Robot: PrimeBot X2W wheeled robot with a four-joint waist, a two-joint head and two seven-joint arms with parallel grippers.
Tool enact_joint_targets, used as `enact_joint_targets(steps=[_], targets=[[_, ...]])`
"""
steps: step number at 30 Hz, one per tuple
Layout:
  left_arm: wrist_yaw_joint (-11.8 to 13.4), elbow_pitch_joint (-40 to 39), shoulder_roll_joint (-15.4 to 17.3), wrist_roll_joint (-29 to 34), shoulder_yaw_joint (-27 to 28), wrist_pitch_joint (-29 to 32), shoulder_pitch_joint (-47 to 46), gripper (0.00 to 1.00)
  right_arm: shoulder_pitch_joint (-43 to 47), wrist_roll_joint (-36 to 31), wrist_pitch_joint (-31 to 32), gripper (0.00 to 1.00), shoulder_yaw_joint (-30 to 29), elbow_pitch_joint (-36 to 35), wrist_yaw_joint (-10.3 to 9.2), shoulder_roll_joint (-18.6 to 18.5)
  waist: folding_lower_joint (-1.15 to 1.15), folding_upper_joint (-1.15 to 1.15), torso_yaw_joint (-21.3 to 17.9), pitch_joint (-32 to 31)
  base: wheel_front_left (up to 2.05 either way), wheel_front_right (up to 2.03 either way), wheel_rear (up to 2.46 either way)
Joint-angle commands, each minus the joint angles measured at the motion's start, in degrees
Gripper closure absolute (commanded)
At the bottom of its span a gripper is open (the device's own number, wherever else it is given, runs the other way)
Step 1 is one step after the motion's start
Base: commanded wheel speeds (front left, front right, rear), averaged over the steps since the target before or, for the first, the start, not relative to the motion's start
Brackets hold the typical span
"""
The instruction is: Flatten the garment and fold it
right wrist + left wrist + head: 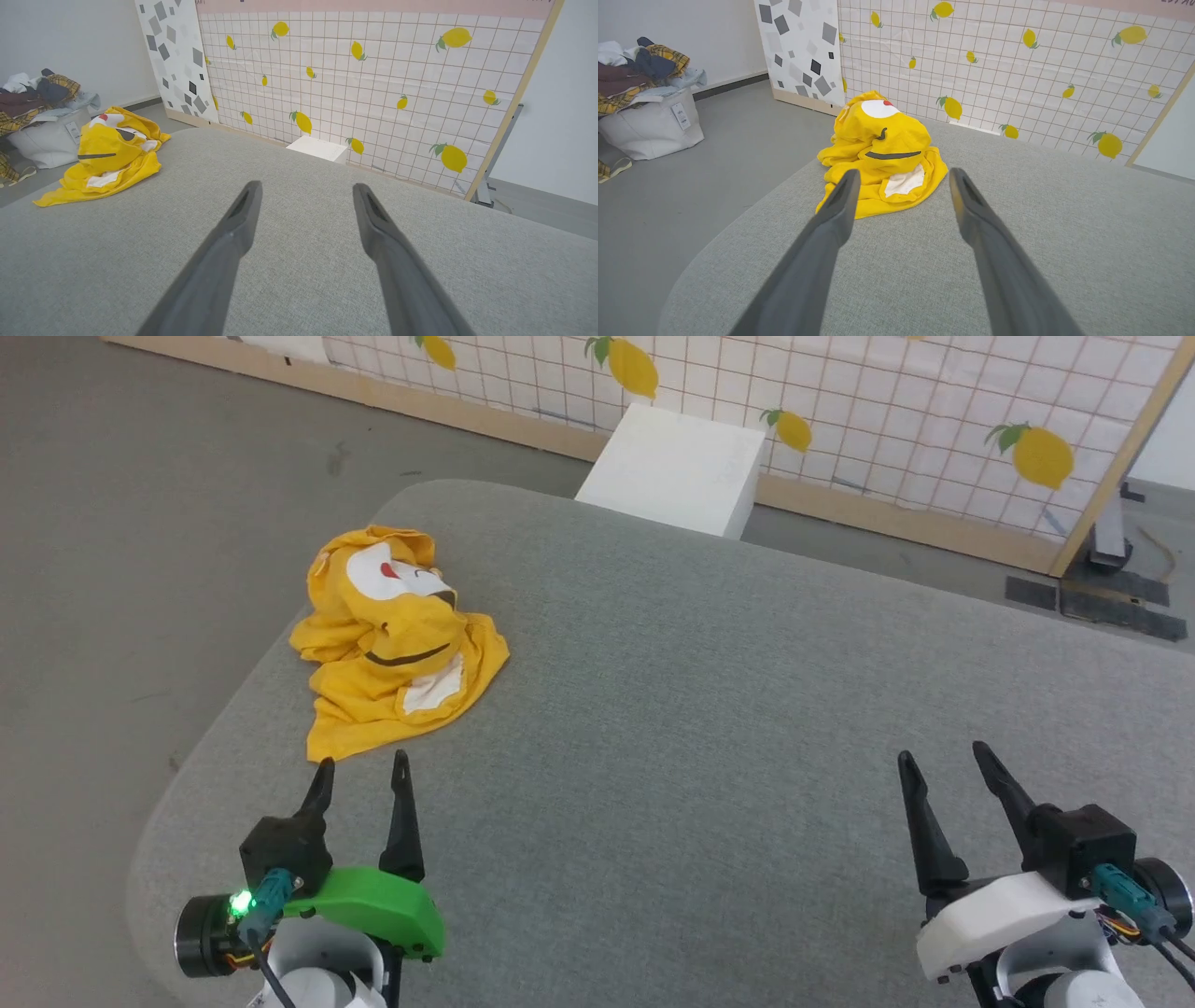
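The garment (392, 639) is a bright yellow T-shirt with white patches, a red dot and dark lines, lying in a crumpled heap near the left edge of the grey table (709, 709). My left gripper (362, 763) stands open just short of the heap's near hem, its jaws empty. The left wrist view has the garment (882, 149) straight ahead between the spread fingers (840, 200). Far to the right, my right gripper (941, 753) is open over bare cloth. Its wrist view shows the garment (110, 156) at the left.
A white box (677, 467) stands behind the table against a lemon-patterned tiled panel (934, 411). A pale laundry bin heaped with clothes (644, 107) sits on the grey floor to the left. The table's rounded left edge (215, 728) runs close by the garment.
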Motion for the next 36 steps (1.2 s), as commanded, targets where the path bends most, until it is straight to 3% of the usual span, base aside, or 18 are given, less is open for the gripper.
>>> enact_joint_targets(steps=[1,36], targets=[[0.4,0.3,-0.1,-0.6,-0.1,-0.8,-1.2,0.0,-0.3,0.5,-0.6,0.0,-0.1,0.2,-0.05,0.1,-0.01,0.0,0.7,0.0,0.0,0.0,0.0],[2.4,3.9,-0.4,-4.8,-1.6,-5.1,-3.0,0.0,-0.4,2.3,-2.5,0.0,-0.8,0.9,-0.08,0.1,-0.01,0.0,10.9,0.8,0.0,0.0,0.0]])
